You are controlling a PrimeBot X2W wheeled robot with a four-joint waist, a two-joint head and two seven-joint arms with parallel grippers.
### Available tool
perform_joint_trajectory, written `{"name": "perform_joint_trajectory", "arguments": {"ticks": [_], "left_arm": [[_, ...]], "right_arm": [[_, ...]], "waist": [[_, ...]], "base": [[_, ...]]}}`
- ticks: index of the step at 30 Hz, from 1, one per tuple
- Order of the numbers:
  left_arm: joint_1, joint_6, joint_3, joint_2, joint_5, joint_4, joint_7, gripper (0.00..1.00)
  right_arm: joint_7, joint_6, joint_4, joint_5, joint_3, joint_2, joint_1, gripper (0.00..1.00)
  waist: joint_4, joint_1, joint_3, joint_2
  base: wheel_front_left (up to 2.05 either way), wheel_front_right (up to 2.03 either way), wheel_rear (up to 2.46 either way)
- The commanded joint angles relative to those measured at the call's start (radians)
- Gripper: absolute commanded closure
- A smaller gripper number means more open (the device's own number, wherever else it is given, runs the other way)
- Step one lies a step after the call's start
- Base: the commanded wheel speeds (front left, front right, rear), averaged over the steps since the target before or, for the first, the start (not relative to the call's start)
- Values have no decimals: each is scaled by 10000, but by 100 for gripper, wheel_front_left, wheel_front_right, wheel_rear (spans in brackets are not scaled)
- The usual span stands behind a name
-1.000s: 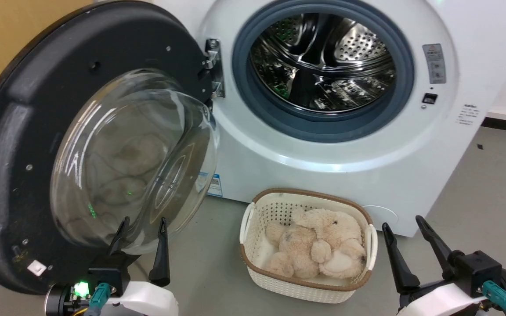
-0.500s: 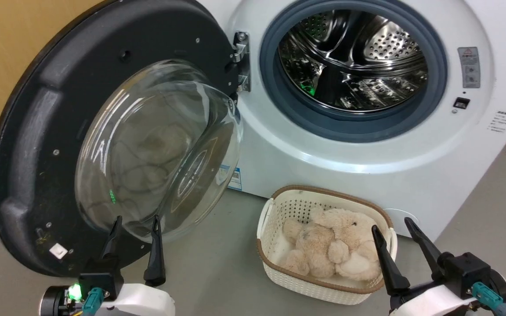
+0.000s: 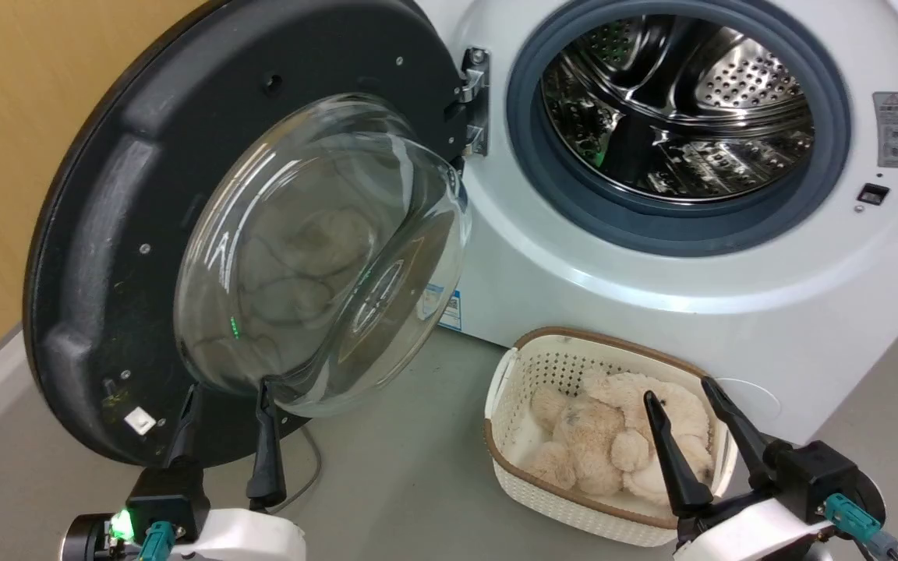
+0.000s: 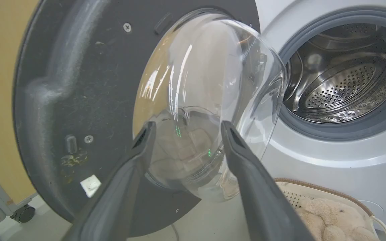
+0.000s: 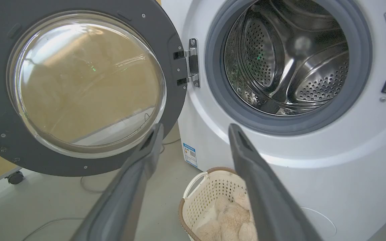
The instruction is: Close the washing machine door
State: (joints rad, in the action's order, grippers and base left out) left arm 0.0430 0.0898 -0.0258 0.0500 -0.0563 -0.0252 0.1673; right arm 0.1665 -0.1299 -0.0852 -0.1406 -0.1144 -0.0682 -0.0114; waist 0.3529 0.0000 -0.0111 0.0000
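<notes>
The washing machine door [image 3: 121, 234] stands wide open to the left of the washing machine [image 3: 652, 312], its matte inner side and bulging glass bowl [image 3: 316, 257] facing me, hinge [image 3: 474, 101] at its right edge. The steel drum [image 3: 675, 117] lies exposed inside the grey gasket. My left gripper [image 3: 229, 389] is open, fingers just below the glass bowl, apart from it. In the left wrist view the door [image 4: 79, 83] fills the left, with the gripper [image 4: 186, 129] before the bowl. My right gripper [image 3: 681, 389] is open over the basket. The right wrist view shows door [image 5: 176, 87] and drum [image 5: 286, 57].
A white woven basket [image 3: 542, 483] of beige plush toys [image 3: 613, 436] sits on the grey floor in front of the machine, under my right gripper. A tan wall [image 3: 5, 156] stands behind the door. A thin cable [image 3: 310, 460] lies on the floor below the door.
The head camera has swung left, so the whole scene has shifted right in view. Both grippers keep their open stance; the door stays wide open.
</notes>
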Motion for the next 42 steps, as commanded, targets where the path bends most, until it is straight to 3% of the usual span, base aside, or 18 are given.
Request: {"name": "perform_joint_trajectory", "arguments": {"ticks": [1, 42], "left_arm": [[182, 111, 23, 2, -33, -76, 107, 0], [600, 668, 139, 3, -403, -485, 945, 0]], "right_arm": [[119, -5, -69, -96, -106, -89, -205, 0], [952, -8, -660, -973, -1086, -442, -704, 0]], "waist": [[120, 0, -26, 0], [1932, 0, -296, 0]], "base": [[0, 0, 0], [0, 0, 0]]}}
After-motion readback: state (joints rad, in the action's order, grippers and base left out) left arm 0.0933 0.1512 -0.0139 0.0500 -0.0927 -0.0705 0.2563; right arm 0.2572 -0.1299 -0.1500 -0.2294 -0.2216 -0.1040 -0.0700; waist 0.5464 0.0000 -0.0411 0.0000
